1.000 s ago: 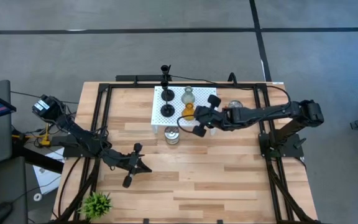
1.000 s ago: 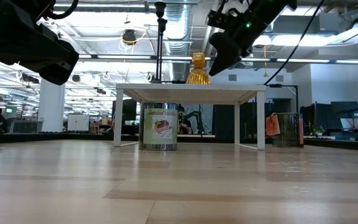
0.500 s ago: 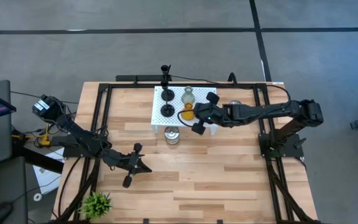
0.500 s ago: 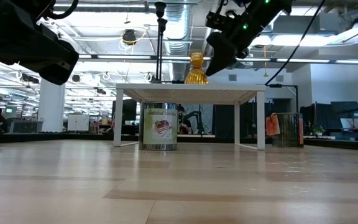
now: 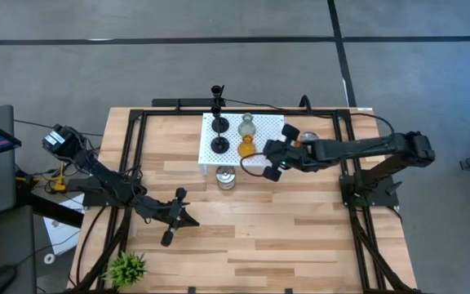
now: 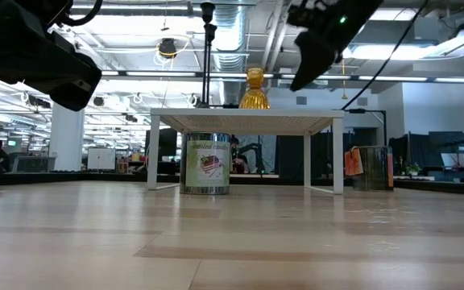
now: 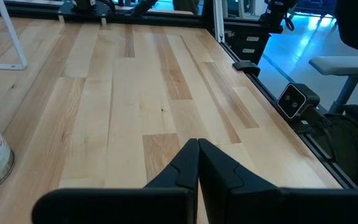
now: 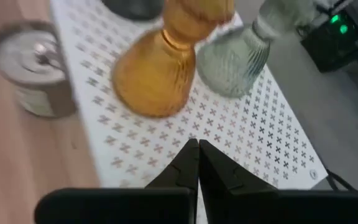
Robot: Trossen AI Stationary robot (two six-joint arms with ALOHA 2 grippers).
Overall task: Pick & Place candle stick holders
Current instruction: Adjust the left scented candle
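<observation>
Hovering at the amber holder's (image 5: 246,147) three o'clock, the right gripper (image 5: 271,160) has fingers together, empty, drawing back; left gripper (image 5: 167,238) idles, fingers together.

bare tabletop (image 5: 300,237) beyond can (image 5: 227,177)

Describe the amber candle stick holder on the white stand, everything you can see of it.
The amber candle stick holder is ribbed, translucent orange glass: a wide bell-shaped foot narrowing to a neck with a rounded cup on top. It stands upright on the white perforated stand, near the edge above the tin can, with the pale-green glass holder close beside it. Nothing grips it; the right claw, shut, hovers just off it.
</observation>
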